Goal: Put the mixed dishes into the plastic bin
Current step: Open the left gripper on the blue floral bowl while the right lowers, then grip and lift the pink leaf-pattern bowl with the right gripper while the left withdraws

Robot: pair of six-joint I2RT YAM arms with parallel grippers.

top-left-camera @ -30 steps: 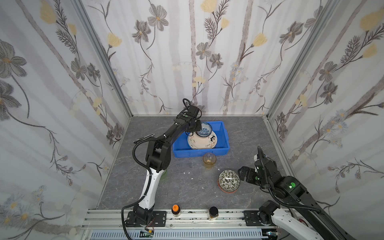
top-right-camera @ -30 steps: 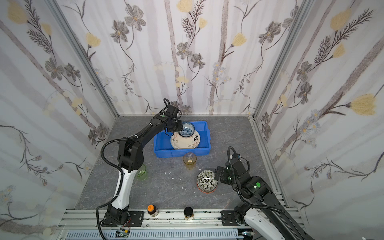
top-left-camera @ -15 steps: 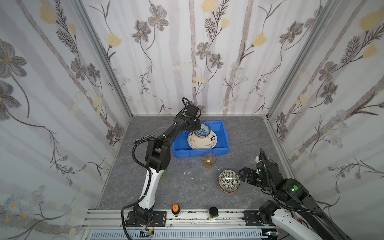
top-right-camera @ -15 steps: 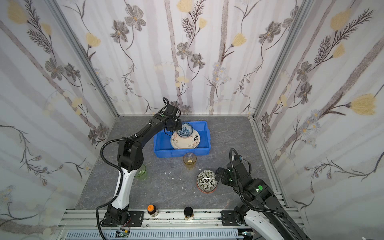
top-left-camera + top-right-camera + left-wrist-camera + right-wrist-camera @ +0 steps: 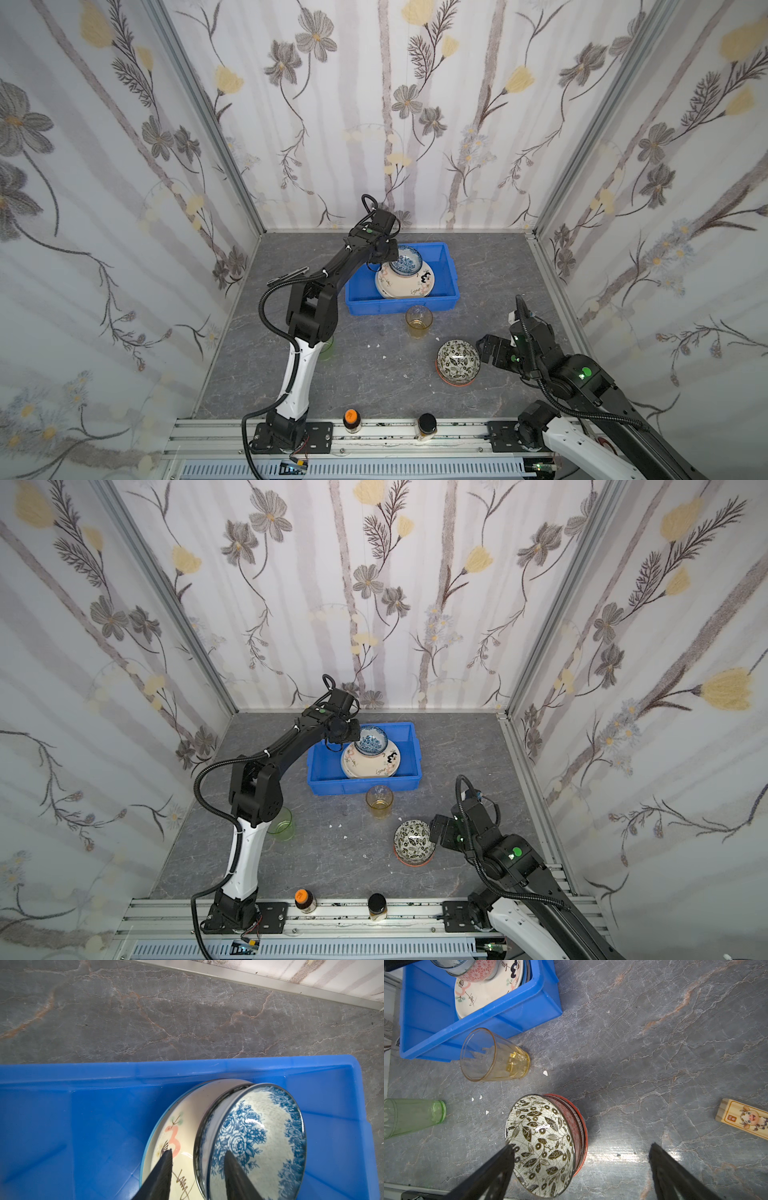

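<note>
Left end effector (image 5: 198,1151) widened astride bowl (image 5: 255,1132); plate (image 5: 178,1118) perhaps reads "3".

Floral wallpapered walls (image 5: 382,104), grey marbled floor (image 5: 257,365)

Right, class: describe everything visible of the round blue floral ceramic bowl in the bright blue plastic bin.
The round blue floral bowl looks like glossy ceramic: blue roses on a white inside, dark rim, pale outer wall. It lies tilted over the cream patterned plate inside the bright blue plastic bin. The left gripper stands open, its black fingers straddling the rim, one inside, one outside.
</note>
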